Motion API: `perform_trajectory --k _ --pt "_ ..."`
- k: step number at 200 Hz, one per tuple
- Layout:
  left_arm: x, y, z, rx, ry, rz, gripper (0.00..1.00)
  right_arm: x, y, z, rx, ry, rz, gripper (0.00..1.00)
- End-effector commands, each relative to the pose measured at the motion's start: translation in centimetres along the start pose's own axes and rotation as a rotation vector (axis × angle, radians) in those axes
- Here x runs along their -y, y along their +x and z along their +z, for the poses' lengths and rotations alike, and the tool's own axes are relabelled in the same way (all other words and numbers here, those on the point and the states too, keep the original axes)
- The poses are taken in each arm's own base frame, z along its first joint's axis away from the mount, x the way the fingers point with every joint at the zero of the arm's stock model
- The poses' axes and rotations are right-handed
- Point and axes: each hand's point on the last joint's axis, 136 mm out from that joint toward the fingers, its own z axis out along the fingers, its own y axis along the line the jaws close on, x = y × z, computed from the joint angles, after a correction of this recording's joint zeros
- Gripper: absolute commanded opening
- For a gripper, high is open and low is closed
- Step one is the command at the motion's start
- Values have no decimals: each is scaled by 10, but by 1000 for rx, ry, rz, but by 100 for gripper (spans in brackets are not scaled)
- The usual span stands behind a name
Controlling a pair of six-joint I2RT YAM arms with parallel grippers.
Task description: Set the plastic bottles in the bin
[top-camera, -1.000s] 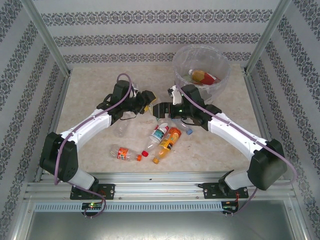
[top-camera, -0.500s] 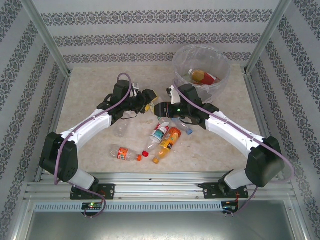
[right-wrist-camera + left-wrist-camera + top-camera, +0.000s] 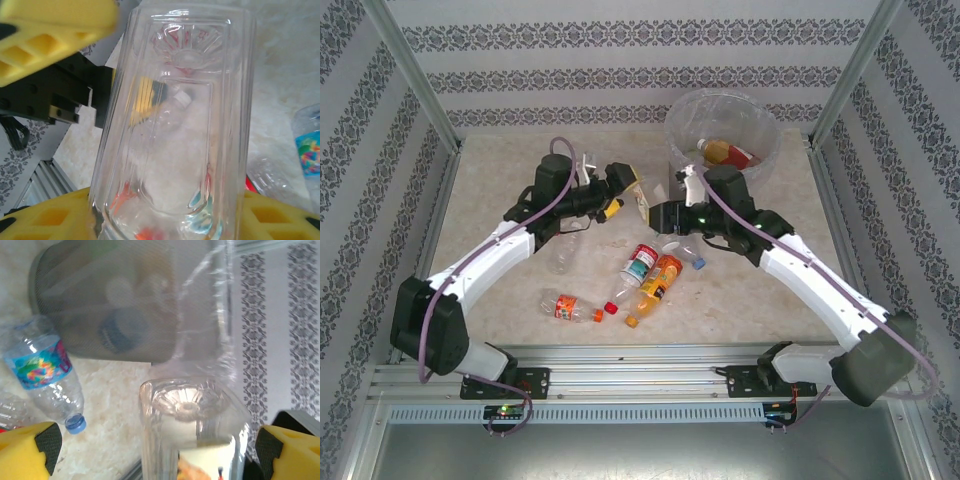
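My right end effector (image 3: pixel 165 220) is clamped partway shut on the clear plastic bottle (image 3: pixel 175 125). It holds the bottle above the counter (image 3: pixel 500 170), just short of the bin (image 3: pixel 685 135) on its near-left side, while my left end effector (image 3: pixel 157 450) stands wide open, clear of the bottle. I judge it best to raise the bottle above the bin's rim, carry it over the middle, and only then open.

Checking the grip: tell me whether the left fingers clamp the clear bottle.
No, the left fingers stand wide open, a broad gap between one and the clear bottle.
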Motion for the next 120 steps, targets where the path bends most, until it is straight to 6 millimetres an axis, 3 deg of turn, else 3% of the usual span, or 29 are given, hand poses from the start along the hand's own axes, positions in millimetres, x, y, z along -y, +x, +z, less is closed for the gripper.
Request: perform_trajectory --k 1,21,57,90,120 --pt "38 -5 -24 2 89 226 100 -14 -28 -38 87 -14 -86 50" --pt "31 2 -34 -35 4 368 100 -13 -46 -60 133 10 -112 50" --pt "-24 4 -63 -96 -362 556 100 7 -83 -91 189 106 -124 50" --pt "-62 7 -85 -166 -573 650 100 34 -111 -96 178 201 -122 52" --pt "-86 11 -93 -218 -654 709 100 55 -140 -94 182 259 -123 53"
